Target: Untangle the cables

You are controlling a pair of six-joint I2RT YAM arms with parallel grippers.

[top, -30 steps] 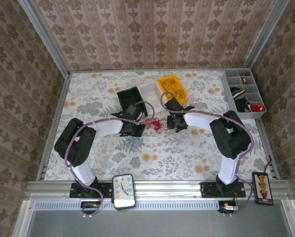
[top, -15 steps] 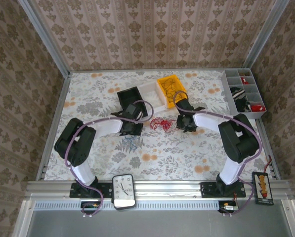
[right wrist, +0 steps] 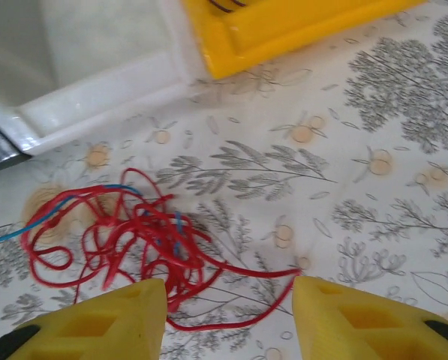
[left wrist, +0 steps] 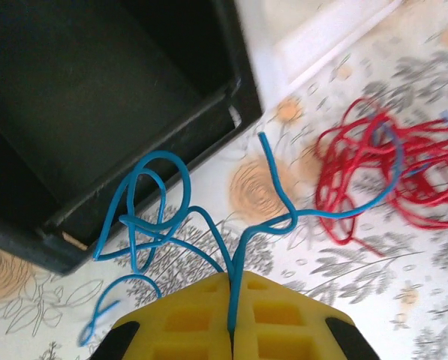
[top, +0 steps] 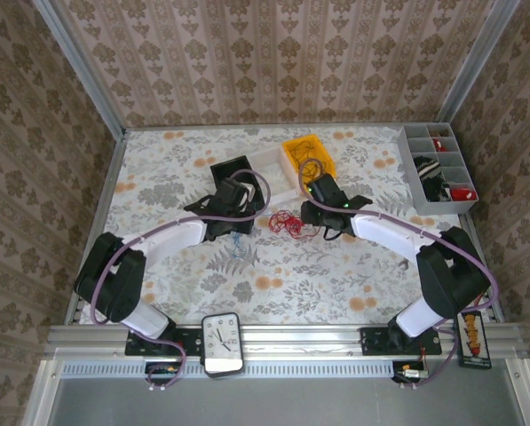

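The left gripper (left wrist: 231, 300) has its yellow pads pressed together on a thin blue cable (left wrist: 293, 217), which rises from the pinch and loops out over the flowered tablecloth (right wrist: 374, 150). Over the last second that arm has stretched forward, carrying the blue cable up beside the corner of the black plastic bin (left wrist: 96, 90).

The right gripper (right wrist: 230, 300) has just widened. Its two yellow fingers now stand spread apart with nothing between them but cloth and a stray strand of the tangled red cable (right wrist: 133, 240). The red bundle lies loose on the table just ahead and to one side of those fingers. It sits short of the white tray (right wrist: 96, 90) and the yellow bin (right wrist: 284, 30).

So the right side seems to have let the red bundle go while the left draws the blue away. I'd say the job is only partly done. One blue strand runs from the pinch straight across into the red loops, and a bit of blue shows inside the bundle.
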